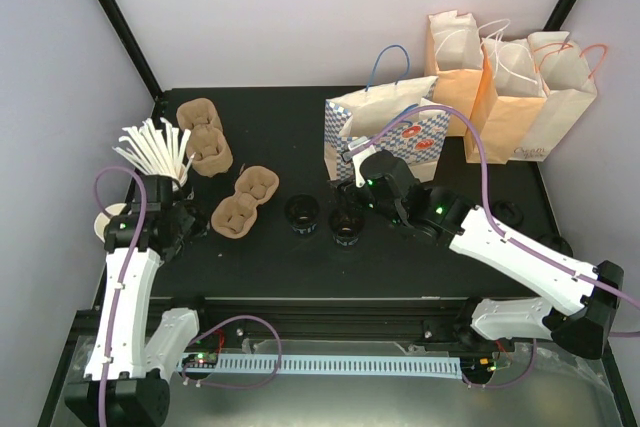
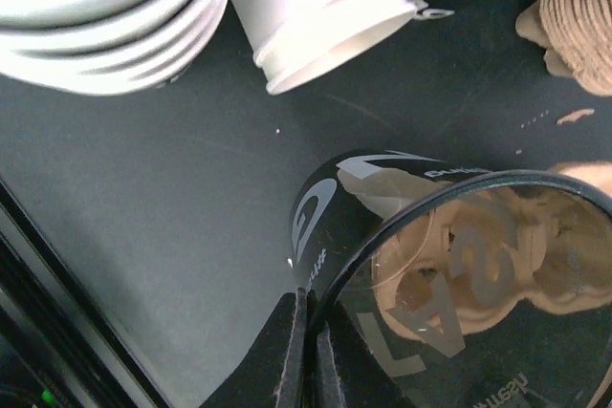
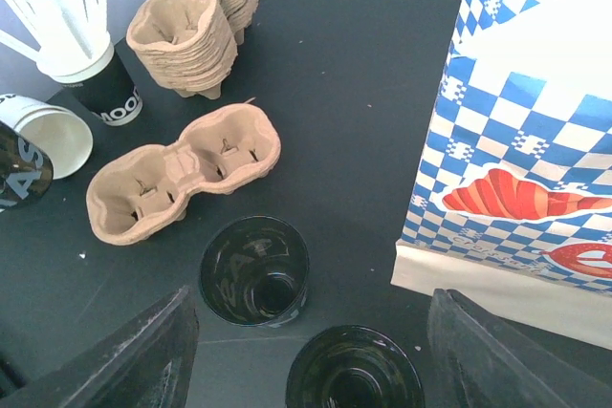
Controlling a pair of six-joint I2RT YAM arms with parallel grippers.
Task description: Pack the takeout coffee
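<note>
Left gripper (image 2: 308, 355) clamps a half-cropped black cup (image 2: 330, 203) by its rim; right gripper (image 3: 311, 317) stands apart above two open cups (image 3: 254, 269).

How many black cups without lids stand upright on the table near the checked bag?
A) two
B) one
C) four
A: the left cup and the right cup both stand open beside the bag.

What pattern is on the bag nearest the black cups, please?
The bag: blue-and-white checks, clearest from the right wrist.
</note>
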